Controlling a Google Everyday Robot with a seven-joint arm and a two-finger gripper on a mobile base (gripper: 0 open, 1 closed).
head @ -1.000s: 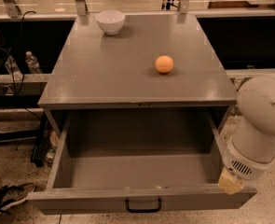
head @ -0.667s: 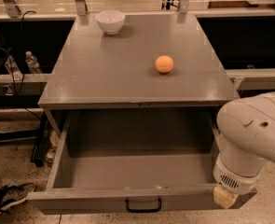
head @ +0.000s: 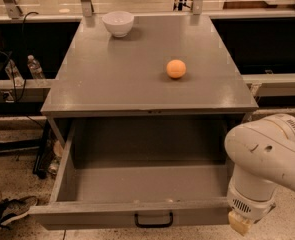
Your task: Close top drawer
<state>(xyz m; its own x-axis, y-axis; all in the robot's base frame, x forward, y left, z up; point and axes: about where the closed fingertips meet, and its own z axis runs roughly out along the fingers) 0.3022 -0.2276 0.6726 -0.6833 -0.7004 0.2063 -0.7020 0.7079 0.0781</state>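
The top drawer (head: pixel 147 184) of the grey cabinet stands pulled far out and is empty inside. Its flat grey front panel (head: pixel 87 218) faces me at the bottom, with a black bar handle (head: pixel 153 220) at its centre. My white arm (head: pixel 267 154) comes in from the right. Its lower end with the gripper (head: pixel 239 223) hangs at the right end of the drawer front, just above the bottom edge of the picture. Whether it touches the panel does not show.
On the cabinet top (head: pixel 137 79) sit a white bowl (head: pixel 118 23) at the back and an orange ball (head: pixel 176 68) right of centre. A water bottle (head: pixel 35 67) and cables are at the left. A person's shoe (head: pixel 7 210) is at the lower left.
My arm has moved left and down, closer to the right end of the drawer front. The drawer, bowl and ball have not moved.
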